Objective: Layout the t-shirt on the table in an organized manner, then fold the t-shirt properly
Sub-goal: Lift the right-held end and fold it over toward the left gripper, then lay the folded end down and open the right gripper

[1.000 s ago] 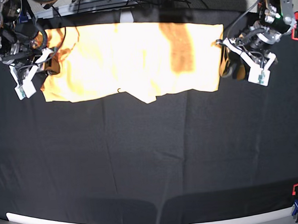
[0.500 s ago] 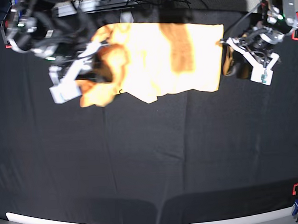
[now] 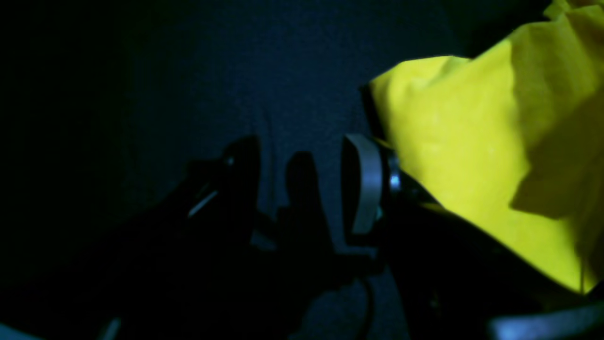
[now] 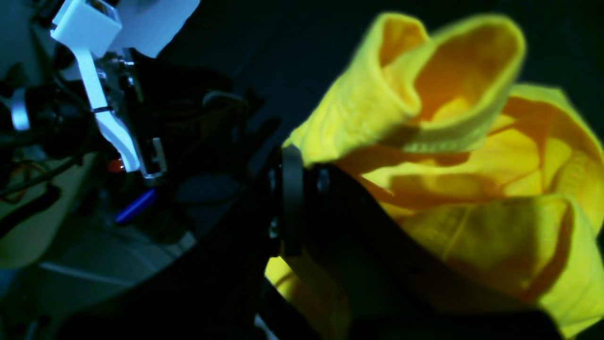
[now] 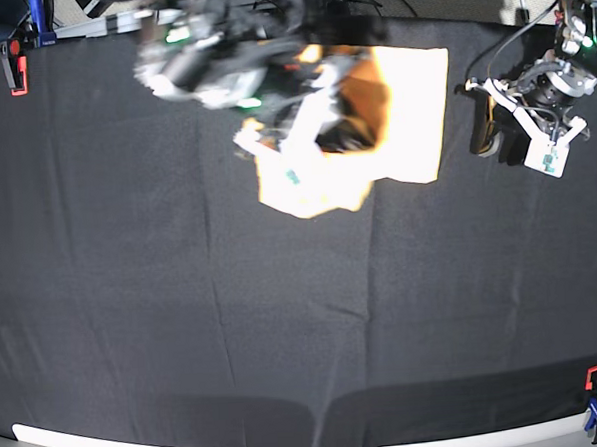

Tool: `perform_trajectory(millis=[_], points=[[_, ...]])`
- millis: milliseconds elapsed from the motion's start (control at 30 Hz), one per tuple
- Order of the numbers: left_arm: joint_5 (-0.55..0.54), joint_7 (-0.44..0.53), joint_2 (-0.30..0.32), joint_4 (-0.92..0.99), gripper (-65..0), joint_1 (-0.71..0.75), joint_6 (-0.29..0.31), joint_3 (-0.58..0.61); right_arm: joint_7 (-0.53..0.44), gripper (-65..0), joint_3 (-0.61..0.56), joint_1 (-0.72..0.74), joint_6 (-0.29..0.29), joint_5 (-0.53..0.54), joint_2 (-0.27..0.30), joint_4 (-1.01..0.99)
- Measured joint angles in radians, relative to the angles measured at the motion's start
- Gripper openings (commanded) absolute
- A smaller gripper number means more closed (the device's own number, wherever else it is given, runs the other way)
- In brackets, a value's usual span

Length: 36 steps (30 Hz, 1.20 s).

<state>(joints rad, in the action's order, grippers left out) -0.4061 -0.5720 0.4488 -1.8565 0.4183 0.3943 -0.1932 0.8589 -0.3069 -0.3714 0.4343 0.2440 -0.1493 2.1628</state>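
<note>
While table (image 5: 183,320) lies black, t-shirt (image 5: 403,118) sits at far edge, one end bunched over itself. Right gripper (image 4: 302,203) jaws clamped on bunched cloth. Left gripper (image 3: 306,189) jaws parted, empty, beside shirt edge.

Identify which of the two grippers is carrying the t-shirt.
The right gripper, over the t-shirt at the base view's top centre, has bunched cloth in its jaws. The left gripper sits beside the shirt's edge, open.

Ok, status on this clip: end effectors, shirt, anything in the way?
Right end effector shut on t-shirt, carrying one end across the rest. Left end effector open, off the cloth. Table shows nothing in the way.
</note>
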Motion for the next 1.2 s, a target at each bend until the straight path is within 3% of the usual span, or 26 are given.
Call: perform_trajectory(millis=[67,333,500,600,633,700,767,900,1000,1133,1200], points=[[0.0,0.001,0.007,0.0,-39.2,0.0,0.0,-0.009,-0.025,-65.0,-0.046,0.0,-0.033,-0.047,0.0,-0.001],[0.0,0.001,0.006,0.0,-39.2,0.0,0.0,-0.059,-0.136,-65.0,-0.154,0.071,-0.036,-0.05,0.002,-0.148],[-0.001,0.0,0.006,0.0,-39.2,0.0,0.0,-0.061,-0.236,-65.0,-0.161,0.128,-0.035,0.018,0.003,-0.253],[-0.001,0.004,0.006,0.0,-39.2,0.0,0.0,-0.061,-0.245,-65.0,-0.163,0.142,-0.031,0.053,0.003,-0.282],[-0.001,0.01,0.006,0.0,-39.2,0.0,0.001,-0.061,-0.24,-63.4,-0.163,0.141,0.003,0.073,0.003,-0.283],[-0.001,0.021,0.006,0.0,-39.2,0.0,0.0,-0.062,-0.246,-47.9,-0.163,0.141,0.106,0.124,0.003,-0.283],[-0.001,0.023,0.006,0.0,-39.2,0.0,0.0,-0.061,-0.253,-37.7,-0.163,0.142,0.194,0.204,0.003,-0.282],[-0.004,0.023,0.006,0.0,-39.2,0.0,0.0,-0.062,-0.253,-35.9,-0.164,0.142,0.225,0.285,0.002,-0.282],[-0.004,0.023,0.006,0.0,-39.2,0.0,0.0,-0.061,-0.237,-35.9,-0.164,0.158,0.225,0.283,0.003,-0.281],[-0.004,0.023,0.006,0.0,-39.2,0.0,0.0,-0.061,-0.06,-36.0,-0.164,0.185,0.225,0.263,0.002,-0.212],[-0.004,0.022,0.006,0.0,-39.2,0.0,0.0,-0.061,0.036,-36.0,-0.164,0.197,0.176,0.176,0.002,-0.142]])
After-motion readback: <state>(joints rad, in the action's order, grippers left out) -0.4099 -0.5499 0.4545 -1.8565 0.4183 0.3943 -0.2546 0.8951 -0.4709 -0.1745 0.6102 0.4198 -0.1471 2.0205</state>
